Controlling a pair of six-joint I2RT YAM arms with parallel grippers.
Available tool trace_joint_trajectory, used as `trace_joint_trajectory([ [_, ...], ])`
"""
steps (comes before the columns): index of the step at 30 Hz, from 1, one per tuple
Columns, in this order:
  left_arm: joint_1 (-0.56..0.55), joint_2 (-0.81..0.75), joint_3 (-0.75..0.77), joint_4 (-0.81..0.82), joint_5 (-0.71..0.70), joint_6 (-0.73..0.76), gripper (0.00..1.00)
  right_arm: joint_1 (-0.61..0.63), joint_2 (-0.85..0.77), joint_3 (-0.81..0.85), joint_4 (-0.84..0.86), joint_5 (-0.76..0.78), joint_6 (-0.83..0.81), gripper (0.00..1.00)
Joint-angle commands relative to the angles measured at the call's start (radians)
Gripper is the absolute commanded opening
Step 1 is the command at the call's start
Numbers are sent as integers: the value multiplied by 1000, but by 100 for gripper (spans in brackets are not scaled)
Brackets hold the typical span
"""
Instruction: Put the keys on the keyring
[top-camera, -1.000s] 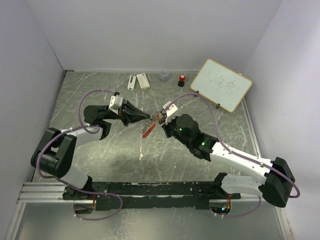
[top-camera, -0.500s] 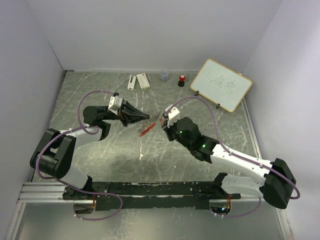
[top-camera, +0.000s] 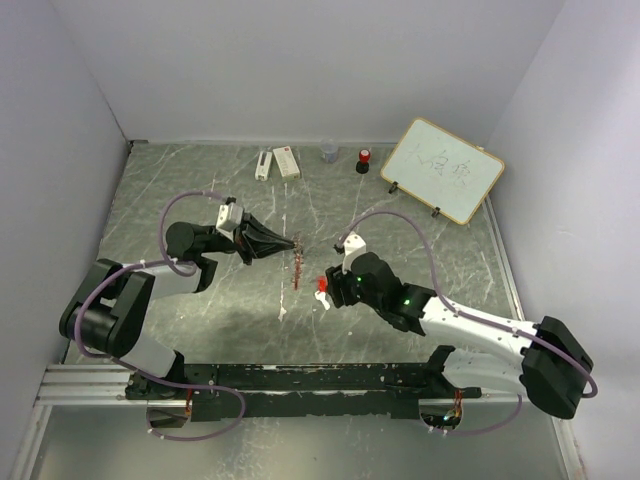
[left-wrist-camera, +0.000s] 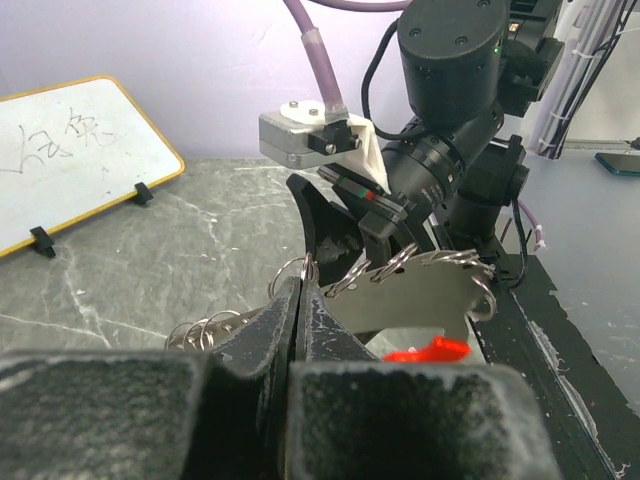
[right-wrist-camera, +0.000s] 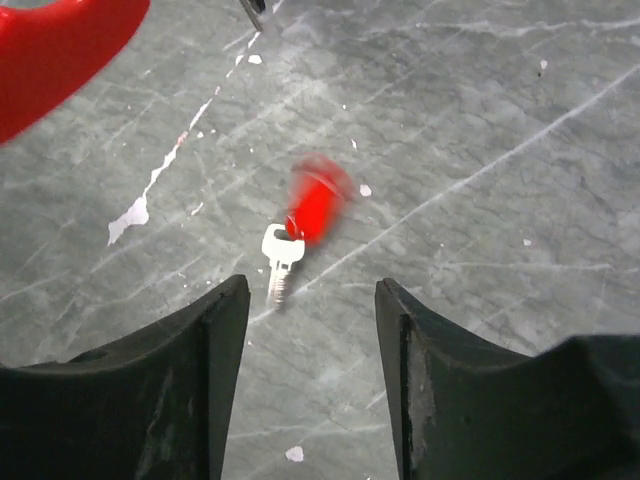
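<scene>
A: The left gripper (left-wrist-camera: 297, 288) is clamped on the keyring (left-wrist-camera: 425, 295). And the right gripper (right-wrist-camera: 310, 290)?

B: Fingers apart, empty. The red-tagged key (right-wrist-camera: 281, 262) lies just ahead, between them (tag blurred). Not threaded yet, I'd judge; it needs regrasping first.

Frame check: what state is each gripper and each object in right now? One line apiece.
left gripper, shut on the keyring
right gripper, open, fingers apart, holding nothing
red-tagged key, loose on the table under the right gripper, off the keyring; tag blurred
red fob, hanging from the keyring
red-capped cylinder, upright, cap on
whiteboard, written on
</scene>
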Motion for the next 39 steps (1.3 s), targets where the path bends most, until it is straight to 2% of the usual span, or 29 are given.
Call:
trace_joint_trajectory([
  [1,8,0,-19,280,-8,31,7,-4,-54,-16,-8,27,51,54],
  [12,8,32,-15,280,10,15,7,-4,-31,46,66,74,-15,57],
  [19,11,95,1,280,-16,-13,7,-4,-128,80,182,-11,-116,59],
  [27,9,134,16,280,-21,-29,7,-4,-152,138,182,-46,-136,58],
  [31,5,141,26,279,-3,-40,7,-4,-99,164,187,-80,-131,57],
  [34,1,149,40,279,18,-60,7,-4,-62,166,212,-104,-137,51],
  [39,-12,163,73,282,113,-106,7,-4,-47,156,258,-117,-148,49],
])
